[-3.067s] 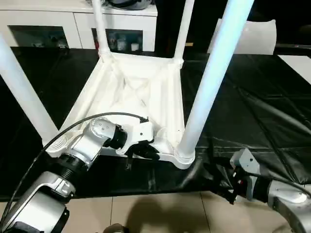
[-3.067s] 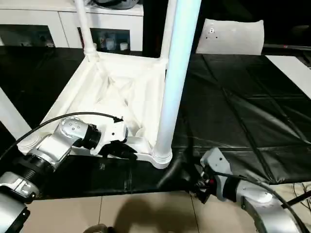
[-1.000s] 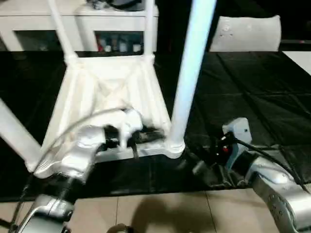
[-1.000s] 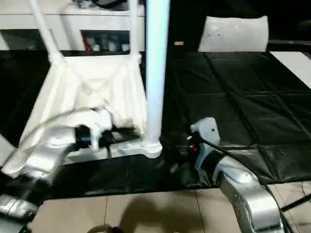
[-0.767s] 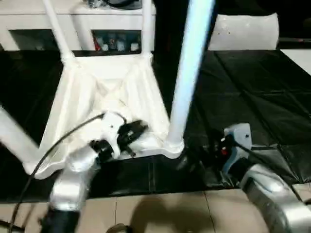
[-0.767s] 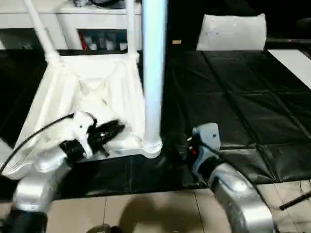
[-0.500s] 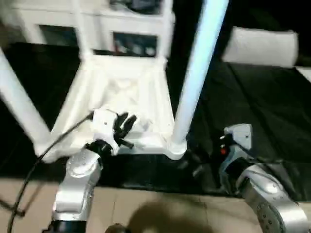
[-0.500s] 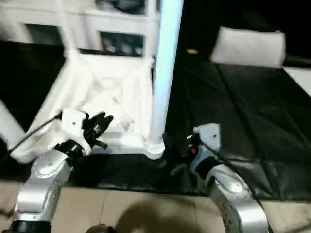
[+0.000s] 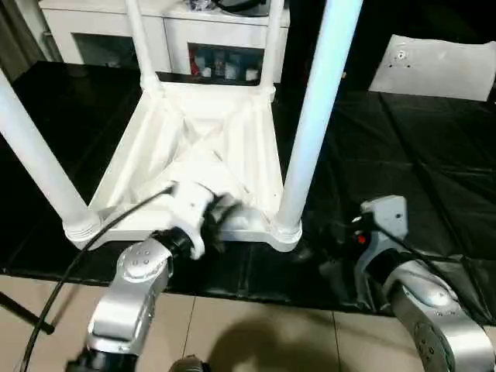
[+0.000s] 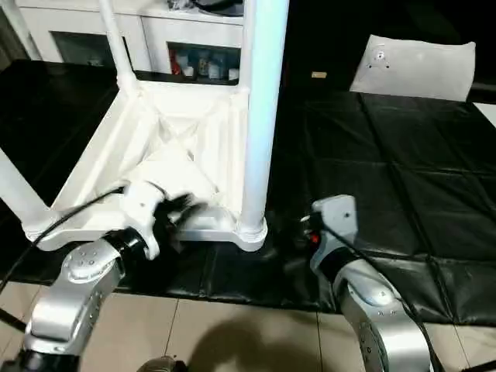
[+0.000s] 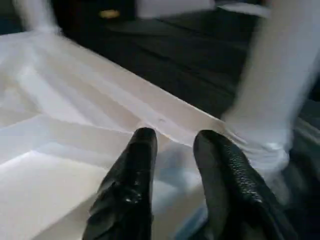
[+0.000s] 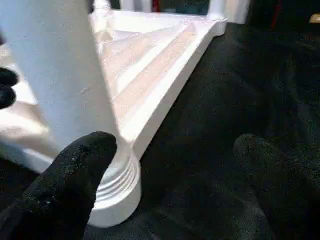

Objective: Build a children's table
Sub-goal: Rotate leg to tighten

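Observation:
The children's table lies upside down on a black mat, its ribbed tabletop (image 9: 194, 147) facing up. Legs stand in all four corner sockets: near right (image 9: 314, 116), near left (image 9: 39, 163) and two far ones (image 9: 138, 39). My left gripper (image 11: 172, 140) hovers at the near rim, close to the near right socket. Its black fingers (image 11: 132, 185) stand a little apart with nothing between them. My right gripper (image 12: 175, 144) is wide open above the mat just beside the near right leg's collar (image 12: 115, 195), touching nothing.
White glass-door cabinets (image 9: 209, 54) stand behind the mat. A flat white sheet (image 9: 434, 66) lies at the back right. The black mat (image 9: 411, 155) ends at tiled floor (image 9: 256, 341) near me. A black cable (image 9: 77, 256) trails from my left arm.
My left gripper let go of the near rim and lifted, with its fingers slightly wider. The right arm lifted too. The camera shifted.

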Controlling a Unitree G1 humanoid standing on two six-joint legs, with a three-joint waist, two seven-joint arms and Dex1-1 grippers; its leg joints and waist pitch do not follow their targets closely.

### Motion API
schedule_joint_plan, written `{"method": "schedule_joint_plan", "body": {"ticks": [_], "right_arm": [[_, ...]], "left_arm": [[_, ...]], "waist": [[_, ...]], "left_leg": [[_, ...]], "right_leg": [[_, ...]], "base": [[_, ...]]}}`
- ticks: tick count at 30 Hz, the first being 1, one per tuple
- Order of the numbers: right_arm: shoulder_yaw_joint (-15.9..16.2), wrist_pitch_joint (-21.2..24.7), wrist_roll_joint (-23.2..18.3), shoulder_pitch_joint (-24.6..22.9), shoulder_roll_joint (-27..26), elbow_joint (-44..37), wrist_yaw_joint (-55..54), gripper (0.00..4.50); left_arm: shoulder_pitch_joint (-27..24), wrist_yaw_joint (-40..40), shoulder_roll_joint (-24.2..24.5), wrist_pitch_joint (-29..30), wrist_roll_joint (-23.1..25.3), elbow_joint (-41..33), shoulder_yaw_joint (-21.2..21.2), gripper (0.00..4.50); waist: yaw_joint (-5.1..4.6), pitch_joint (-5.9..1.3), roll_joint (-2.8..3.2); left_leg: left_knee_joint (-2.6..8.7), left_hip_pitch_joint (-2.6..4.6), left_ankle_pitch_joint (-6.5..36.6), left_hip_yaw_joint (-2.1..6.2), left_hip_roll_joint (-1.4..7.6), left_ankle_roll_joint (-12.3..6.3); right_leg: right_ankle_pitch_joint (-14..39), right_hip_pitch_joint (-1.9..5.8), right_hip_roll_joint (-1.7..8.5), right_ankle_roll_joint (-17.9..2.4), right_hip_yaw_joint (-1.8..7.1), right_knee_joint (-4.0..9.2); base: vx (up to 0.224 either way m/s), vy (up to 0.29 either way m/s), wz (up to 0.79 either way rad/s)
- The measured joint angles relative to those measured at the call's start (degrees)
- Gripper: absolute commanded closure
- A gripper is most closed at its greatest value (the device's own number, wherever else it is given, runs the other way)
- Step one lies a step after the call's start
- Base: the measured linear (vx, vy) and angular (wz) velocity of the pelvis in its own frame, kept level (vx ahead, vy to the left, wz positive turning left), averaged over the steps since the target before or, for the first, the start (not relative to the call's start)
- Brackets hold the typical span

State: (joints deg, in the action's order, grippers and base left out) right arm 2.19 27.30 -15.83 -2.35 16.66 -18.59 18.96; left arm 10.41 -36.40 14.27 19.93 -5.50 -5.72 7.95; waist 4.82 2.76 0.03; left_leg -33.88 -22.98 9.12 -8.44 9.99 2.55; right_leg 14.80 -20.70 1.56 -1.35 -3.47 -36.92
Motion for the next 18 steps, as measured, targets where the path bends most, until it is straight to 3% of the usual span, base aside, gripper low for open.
{"method": "schedule_joint_plan", "body": {"ticks": [8,15,16,18], "right_arm": [[0.3,-0.4,-0.3,0.2,4.4,1.4,6.5,0.00],[0.6,-0.3,-1.4,0.0,7.7,1.3,10.9,0.00],[0.6,-0.3,-1.4,-0.1,7.9,1.3,11.3,0.00],[0.6,-0.2,-1.7,-0.1,8.2,1.2,11.9,0.00]], "left_arm": [[8.2,-12.4,6.2,-3.5,0.8,11.2,4.4,2.16],[17.4,-21.6,7.9,-6.5,2.3,25.1,8.4,2.16],[19.3,-22.9,7.8,-7.5,2.8,27.9,8.8,2.45],[22.4,-25.5,7.7,-9.3,3.0,32.6,9.2,2.56]], "waist": [[0.05,0.11,-0.19],[0.14,0.29,-0.65],[0.14,0.30,-0.66],[0.23,0.31,-0.67]], "left_leg": [[-0.01,0.50,-0.1,-0.78,0.00,-0.07],[-0.01,0.61,-0.1,-1.26,0.01,-0.22],[0.00,0.59,-0.1,-1.29,0.00,-0.23],[0.01,0.56,-0.1,-1.31,0.00,-0.27]], "right_leg": [[-0.4,-0.02,0.03,0.5,0.86,-0.03],[-0.5,-0.10,0.09,0.5,1.23,-0.03],[-0.6,-0.11,0.11,0.5,1.22,-0.02],[-0.6,-0.14,0.13,0.4,1.21,-0.01]], "base": [[0.000,0.000,0.00],[0.000,0.000,0.00],[0.000,0.000,0.00],[0.000,0.000,0.00]]}}
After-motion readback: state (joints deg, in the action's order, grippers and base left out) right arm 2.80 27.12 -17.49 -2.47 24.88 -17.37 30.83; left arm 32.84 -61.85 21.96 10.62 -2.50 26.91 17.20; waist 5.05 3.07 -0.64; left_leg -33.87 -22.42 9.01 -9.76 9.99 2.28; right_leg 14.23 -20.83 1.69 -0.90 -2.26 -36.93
